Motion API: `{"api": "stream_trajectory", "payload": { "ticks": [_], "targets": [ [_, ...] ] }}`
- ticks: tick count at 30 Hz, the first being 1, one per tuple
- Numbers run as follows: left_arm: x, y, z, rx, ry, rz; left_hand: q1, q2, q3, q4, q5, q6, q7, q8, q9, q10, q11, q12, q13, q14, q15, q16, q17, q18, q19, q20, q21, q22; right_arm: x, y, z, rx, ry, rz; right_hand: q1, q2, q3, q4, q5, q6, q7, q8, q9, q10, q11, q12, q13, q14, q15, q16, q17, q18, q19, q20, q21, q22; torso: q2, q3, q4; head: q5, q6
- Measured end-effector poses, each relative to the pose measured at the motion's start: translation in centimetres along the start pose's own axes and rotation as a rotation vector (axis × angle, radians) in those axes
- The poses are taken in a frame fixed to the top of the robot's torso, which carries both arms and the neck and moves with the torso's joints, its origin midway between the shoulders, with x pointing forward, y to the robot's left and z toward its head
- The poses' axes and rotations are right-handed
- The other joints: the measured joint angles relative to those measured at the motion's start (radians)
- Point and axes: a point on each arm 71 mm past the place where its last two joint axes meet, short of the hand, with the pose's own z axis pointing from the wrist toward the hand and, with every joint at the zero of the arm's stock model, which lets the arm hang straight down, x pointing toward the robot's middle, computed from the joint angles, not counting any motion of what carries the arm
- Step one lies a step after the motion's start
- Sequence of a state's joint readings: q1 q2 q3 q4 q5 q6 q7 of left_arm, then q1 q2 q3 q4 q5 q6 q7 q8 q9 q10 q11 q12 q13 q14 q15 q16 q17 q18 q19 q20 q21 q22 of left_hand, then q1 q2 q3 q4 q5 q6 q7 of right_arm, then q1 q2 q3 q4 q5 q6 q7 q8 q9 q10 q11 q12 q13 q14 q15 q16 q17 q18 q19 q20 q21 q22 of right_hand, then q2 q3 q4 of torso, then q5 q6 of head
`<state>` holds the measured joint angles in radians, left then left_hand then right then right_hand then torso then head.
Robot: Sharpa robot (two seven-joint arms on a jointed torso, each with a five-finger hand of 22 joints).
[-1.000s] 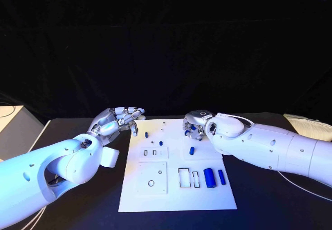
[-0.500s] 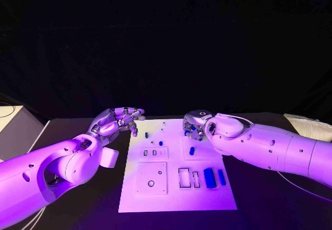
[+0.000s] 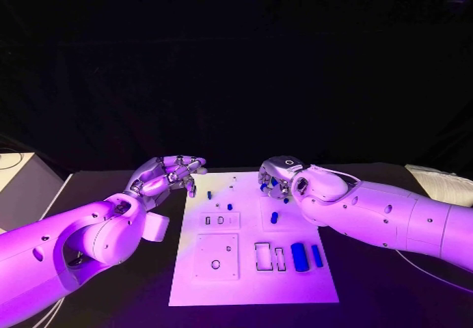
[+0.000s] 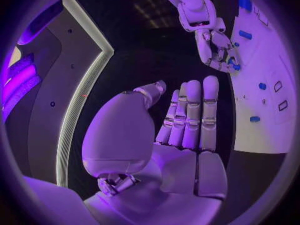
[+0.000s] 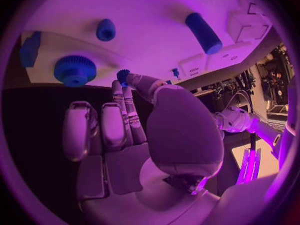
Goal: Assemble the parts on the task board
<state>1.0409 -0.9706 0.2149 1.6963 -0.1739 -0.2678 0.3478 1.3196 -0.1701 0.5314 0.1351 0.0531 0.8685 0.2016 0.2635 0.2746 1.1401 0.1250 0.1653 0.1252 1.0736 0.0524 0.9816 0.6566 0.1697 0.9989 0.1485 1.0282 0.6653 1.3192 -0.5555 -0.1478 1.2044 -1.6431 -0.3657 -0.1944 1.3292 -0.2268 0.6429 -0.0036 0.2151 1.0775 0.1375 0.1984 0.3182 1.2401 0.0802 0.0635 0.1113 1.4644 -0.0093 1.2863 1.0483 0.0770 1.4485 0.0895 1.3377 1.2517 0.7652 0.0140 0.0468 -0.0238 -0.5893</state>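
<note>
**A:** so where's everything sitting? The flat white rectangular task board (image 3: 254, 273) lies mid black counter (image 3: 394, 301), long axis running away from the robot.

**B:** yep. Near end has two loose blue cylinders lying side by side, the fat blue cylinder (image 3: 299, 256) and the thin blue rod (image 3: 316, 255), both pointing along the board's length. Mid-board there's one short blue peg (image 3: 273, 217), same direction. Farther up, two tiny blue bits, too small to read.

**A:** hands?

**B:** left hand (image 3: 167, 173) hovers off the board's far left corner, fingers straight and together, holding nothing. Right hand (image 3: 279, 179) is over the far end, pinching a small blue toothed gear piece (image 5: 123, 75) at its fingertips. Another, larger blue gear (image 5: 74, 70) sits on the board nearby.
</note>
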Motion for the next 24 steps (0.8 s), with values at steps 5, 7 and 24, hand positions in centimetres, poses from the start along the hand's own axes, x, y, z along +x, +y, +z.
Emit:
{"api": "stream_trajectory", "payload": {
  "ticks": [5,7,24],
  "targets": [
    [-0.1,0.0,0.0,-0.001,-0.002,0.001,0.0,0.0,0.0,0.0,0.0,-0.004,0.004,0.0,0.0,-0.004,0.004,0.0,0.0,0.0,0.0,0.0,0.0,0.0,0.0,0.0,0.0,0.0,-0.4,0.4,0.1,-0.003,-0.046,0.012,0.0,0.0,0.0,0.0,0.0,0.0,0.0,0.006,0.002,0.004,-0.004,0.0,0.0,0.0,0.0,0.003,0.003,0.0,0.004,-0.004,0.0,0.005,0.001,-0.0013,0.0006,0.001,0.004],
    [-0.2,0.0,0.0,-0.001,-0.003,0.002,0.0,0.0,0.0,0.0,0.0,-0.004,0.004,0.0,0.0,-0.004,0.004,0.0,0.0,0.0,0.0,0.0,0.0,0.0,0.0,0.0,0.0,0.0,-0.6,0.6,0.2,-0.005,-0.061,0.016,0.0,0.0,0.0,0.0,0.0,0.0,0.0,0.006,0.002,0.005,-0.005,0.0,0.0,0.0,0.0,0.003,0.003,0.0,0.004,-0.004,0.006,0.007,0.001,-0.0012,0.0011,0.001,0.005],
    [-0.1,-0.1,-0.1,0.0,-0.001,0.002,0.0,0.0,0.0,0.0,0.0,-0.004,0.004,0.0,0.0,-0.004,0.004,0.0,0.001,0.0,0.0,0.0,0.0,0.0,0.0,0.0,0.0,0.001,-1.0,3.3,2.7,-0.023,-0.139,0.028,0.0,0.0,0.0,0.0,0.0,0.0,0.0,0.006,0.003,0.006,-0.004,-0.002,-0.001,0.0,0.0,0.008,0.012,0.0,0.004,-0.004,0.007,0.01,0.012,-0.0024,0.006,0.005,0.011]
  ]
}}
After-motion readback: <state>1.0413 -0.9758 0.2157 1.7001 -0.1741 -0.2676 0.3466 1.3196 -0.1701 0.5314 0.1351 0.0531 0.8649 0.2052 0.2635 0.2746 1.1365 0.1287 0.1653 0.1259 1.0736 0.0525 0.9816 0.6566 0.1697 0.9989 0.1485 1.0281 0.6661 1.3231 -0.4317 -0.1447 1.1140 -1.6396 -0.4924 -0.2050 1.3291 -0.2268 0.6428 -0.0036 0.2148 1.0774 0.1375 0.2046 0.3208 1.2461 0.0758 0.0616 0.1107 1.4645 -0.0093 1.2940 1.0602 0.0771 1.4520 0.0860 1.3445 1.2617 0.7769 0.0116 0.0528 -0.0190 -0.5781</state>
